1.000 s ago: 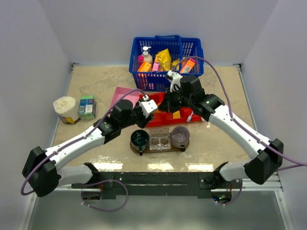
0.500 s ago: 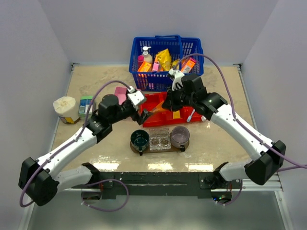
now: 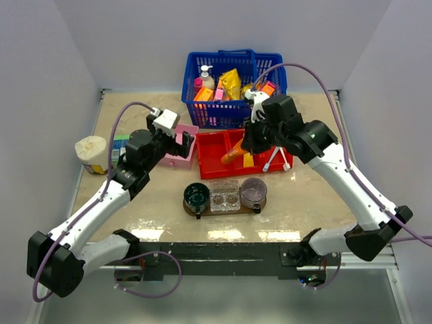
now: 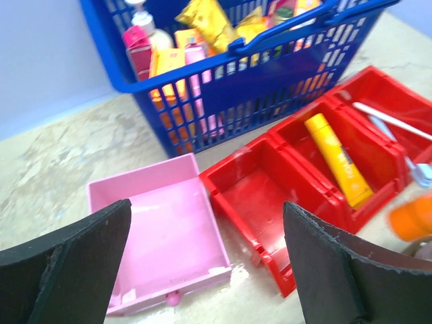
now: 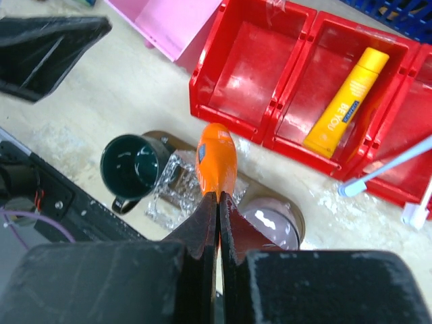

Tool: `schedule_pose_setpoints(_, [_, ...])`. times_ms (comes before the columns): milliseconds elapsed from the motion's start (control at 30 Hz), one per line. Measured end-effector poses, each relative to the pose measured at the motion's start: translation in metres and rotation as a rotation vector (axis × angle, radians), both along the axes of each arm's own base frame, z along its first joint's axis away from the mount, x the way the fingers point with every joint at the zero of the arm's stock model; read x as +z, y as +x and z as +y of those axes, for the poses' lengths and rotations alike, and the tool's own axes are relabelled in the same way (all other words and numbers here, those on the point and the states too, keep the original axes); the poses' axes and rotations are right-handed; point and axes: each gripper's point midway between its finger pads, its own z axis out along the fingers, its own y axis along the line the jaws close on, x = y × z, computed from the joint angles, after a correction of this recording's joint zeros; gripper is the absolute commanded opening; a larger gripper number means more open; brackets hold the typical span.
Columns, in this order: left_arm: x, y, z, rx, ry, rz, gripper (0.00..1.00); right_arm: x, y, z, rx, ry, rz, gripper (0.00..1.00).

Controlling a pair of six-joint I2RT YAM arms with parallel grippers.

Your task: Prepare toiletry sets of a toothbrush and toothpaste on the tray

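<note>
Over the near side of the red three-compartment bin (image 3: 243, 154), an orange toothpaste tube (image 5: 216, 160) is held aloft by the right gripper (image 5: 218, 199). The jaws are clamped tight on its narrow end, and the rounded end is pointed away from the fingers. From the wrist view the tube is seen above the dark brown wooden tray (image 3: 233, 211), over the clear dish (image 5: 177, 192) set between a dark green mug (image 5: 130, 165) and a lilac cup (image 5: 270, 226).

The tray is laid just in front of the bin, close to the arm bases. A second toothpaste tube (image 4: 337, 158), yellow, is lying in the bin's middle compartment. A light blue and a white toothbrush (image 5: 385, 169) are propped in the right compartment, their heads hanging over its near wall.

On the other side, the left gripper (image 4: 206, 216) is spread wide, with nothing caught between its black fingers (image 4: 67, 260). It is held above the pink box (image 4: 162, 229), which is touching the bin's left end. Behind both, the blue basket (image 4: 223, 88) is packed with bottles and packets.
</note>
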Motion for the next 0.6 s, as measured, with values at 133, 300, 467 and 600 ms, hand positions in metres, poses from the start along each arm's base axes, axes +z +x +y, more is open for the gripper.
schedule_pose_setpoints(133, [-0.005,0.003,0.010,0.058,0.018,0.016,0.98,0.017,-0.015,-0.002,0.018,-0.031,0.007,0.00])
schedule_pose_setpoints(300, [-0.010,0.004,0.013,0.081,0.015,0.034,0.96,0.020,-0.035,0.000,0.040,-0.064,0.049,0.00])
schedule_pose_setpoints(467, [-0.021,0.005,0.015,0.105,0.009,0.080,0.96,0.006,-0.051,0.005,0.057,-0.122,0.104,0.00])
schedule_pose_setpoints(600, [-0.020,0.005,0.018,0.123,0.005,0.082,0.97,-0.004,-0.059,0.013,0.064,-0.156,0.132,0.00])
